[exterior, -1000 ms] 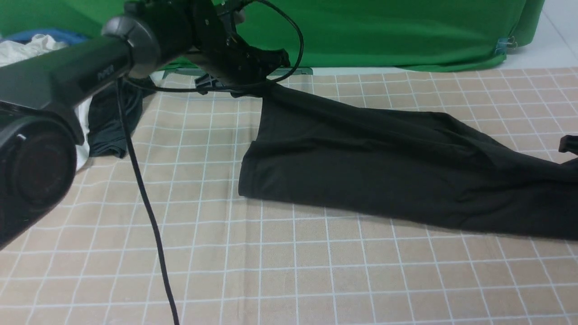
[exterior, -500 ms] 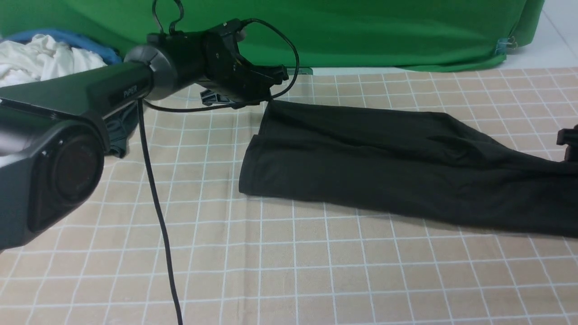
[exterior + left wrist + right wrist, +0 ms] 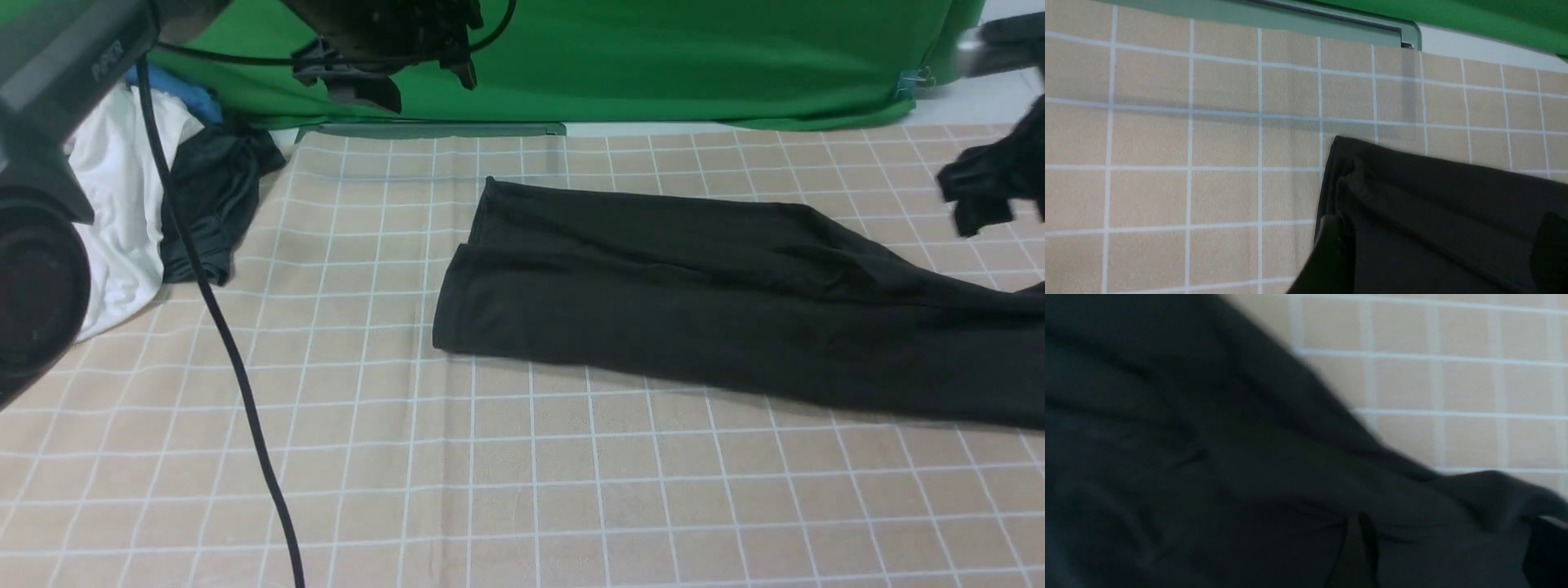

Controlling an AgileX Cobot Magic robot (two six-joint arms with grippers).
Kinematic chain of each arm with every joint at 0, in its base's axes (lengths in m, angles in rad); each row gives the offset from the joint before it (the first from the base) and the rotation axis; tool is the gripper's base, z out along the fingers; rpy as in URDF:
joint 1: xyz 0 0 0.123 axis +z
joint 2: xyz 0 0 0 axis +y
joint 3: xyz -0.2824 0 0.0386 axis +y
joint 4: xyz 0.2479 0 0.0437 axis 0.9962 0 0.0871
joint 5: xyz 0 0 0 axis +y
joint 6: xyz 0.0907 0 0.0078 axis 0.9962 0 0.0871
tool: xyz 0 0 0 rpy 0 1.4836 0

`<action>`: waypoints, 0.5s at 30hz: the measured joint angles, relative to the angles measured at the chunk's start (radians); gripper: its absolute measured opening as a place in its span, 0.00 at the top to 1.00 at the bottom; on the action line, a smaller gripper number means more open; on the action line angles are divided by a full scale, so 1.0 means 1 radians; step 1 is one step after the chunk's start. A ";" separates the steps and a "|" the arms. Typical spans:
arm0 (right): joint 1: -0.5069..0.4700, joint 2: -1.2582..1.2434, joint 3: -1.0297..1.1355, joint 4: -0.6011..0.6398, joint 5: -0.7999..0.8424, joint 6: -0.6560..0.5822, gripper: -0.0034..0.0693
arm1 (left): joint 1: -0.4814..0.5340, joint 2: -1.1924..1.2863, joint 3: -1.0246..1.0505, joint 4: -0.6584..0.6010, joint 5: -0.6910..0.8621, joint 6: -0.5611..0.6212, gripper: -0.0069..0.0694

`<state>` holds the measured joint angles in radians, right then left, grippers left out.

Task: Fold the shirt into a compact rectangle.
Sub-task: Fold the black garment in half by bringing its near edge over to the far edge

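At the left edge of the front view, a white garment [image 3: 122, 212] and a smaller dark grey garment [image 3: 208, 212] lie heaped at the border of the checked cloth [image 3: 490, 490]. Above them, at upper left, the left gripper [image 3: 424, 86] hangs against the green backdrop [image 3: 694, 57], jaws spread and empty. The shirt [image 3: 694, 302], already doubled into a long black band, lies flat on the cloth from the centre to the right edge of the frame, its short end at centre-left and its right end rumpled. At the right edge the right gripper [image 3: 992, 196], blurred, stands clear above the fabric, and its wrist view shows the fingers apart with nothing between them. The knit looks light and limp, likely to sag and crease wherever unsupported. The next fold would probably go best by pinching both corners of one short end, through all layers, and carrying them over together. A second earlier the left gripper was down at the band's far corner, holding it raised, and the right one sat low at the right edge. Both have since let go and risen, and that corner now lies flat.
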<state>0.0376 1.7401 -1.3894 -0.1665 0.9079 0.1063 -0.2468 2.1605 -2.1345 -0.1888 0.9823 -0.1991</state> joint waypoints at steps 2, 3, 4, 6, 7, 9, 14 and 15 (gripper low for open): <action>0.044 0.020 0.005 0.002 -0.011 -0.002 0.22 | 0.000 0.000 0.000 -0.007 0.025 0.014 0.14; 0.061 0.028 0.009 0.002 -0.019 -0.005 0.23 | 0.000 0.000 0.000 -0.012 0.033 0.020 0.14; 0.076 0.039 0.011 0.001 -0.026 -0.005 0.23 | 0.000 0.000 0.000 -0.016 0.036 0.023 0.15; 0.096 0.065 0.011 0.000 -0.047 -0.005 0.25 | 0.000 0.000 0.000 -0.021 0.036 0.024 0.16; 0.105 0.081 0.011 -0.001 -0.059 -0.005 0.26 | 0.000 0.000 0.000 -0.022 0.035 0.024 0.16; 0.113 0.113 0.011 -0.004 -0.079 -0.005 0.31 | 0.000 0.000 0.000 -0.022 0.030 0.024 0.16; 0.114 0.182 0.011 -0.022 -0.129 -0.005 0.43 | 0.000 0.000 0.000 -0.022 0.021 0.024 0.16; 0.114 0.199 0.011 -0.030 -0.138 -0.005 0.46 | 0.000 0.000 0.000 -0.022 0.021 0.024 0.16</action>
<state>0.1519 1.9386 -1.3781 -0.1964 0.7699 0.1012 -0.2468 2.1605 -2.1345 -0.2108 1.0030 -0.1748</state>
